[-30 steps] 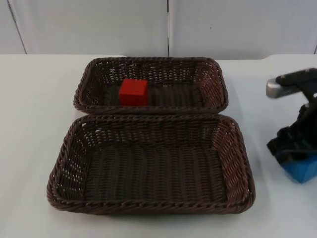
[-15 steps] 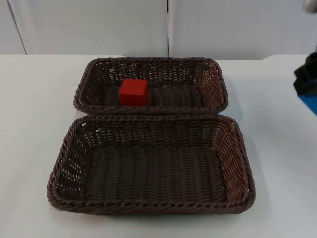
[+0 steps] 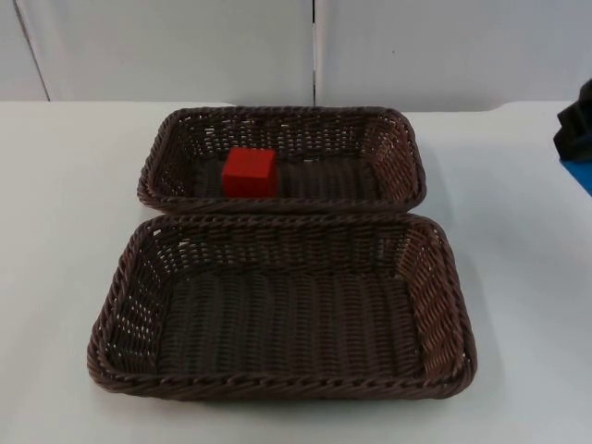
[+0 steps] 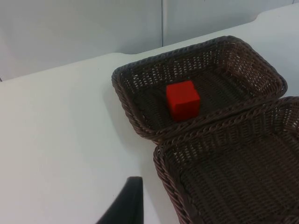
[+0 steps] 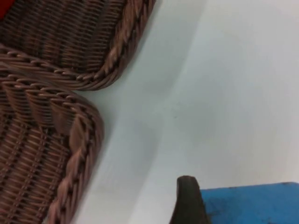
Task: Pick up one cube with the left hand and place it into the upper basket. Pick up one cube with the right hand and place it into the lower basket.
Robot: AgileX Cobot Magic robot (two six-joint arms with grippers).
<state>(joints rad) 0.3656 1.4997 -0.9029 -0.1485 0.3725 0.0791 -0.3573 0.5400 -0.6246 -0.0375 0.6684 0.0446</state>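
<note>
Upper basket [image 3: 398, 148]: holds the red cube [image 3: 249, 172], left of its middle
Lower basket [image 3: 444, 305]: nothing inside; touching the upper one
Right gripper [image 3: 581, 153]: at the table's right edge, pinching the blue cube [image 5: 252, 204]; raised off the table [image 3: 518, 277]
Left gripper [image 4: 126, 205]: over bare table left of the baskets; open and empty

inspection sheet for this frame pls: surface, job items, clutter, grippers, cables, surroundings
Surface: white table, clean.
Job's things: red cube sits inside the upper basket; lower basket holds nothing; blue cube held off the table to the right of the baskets.
Clutter: nothing seen.
Grippers: right gripper at the right edge of the top view, shut on blue cube, raised beside the upper basket; left gripper's fingertip hangs over the table left of the baskets, waiting.
Cables: nothing seen.
Surroundings: grey partition wall behind the table.
</note>
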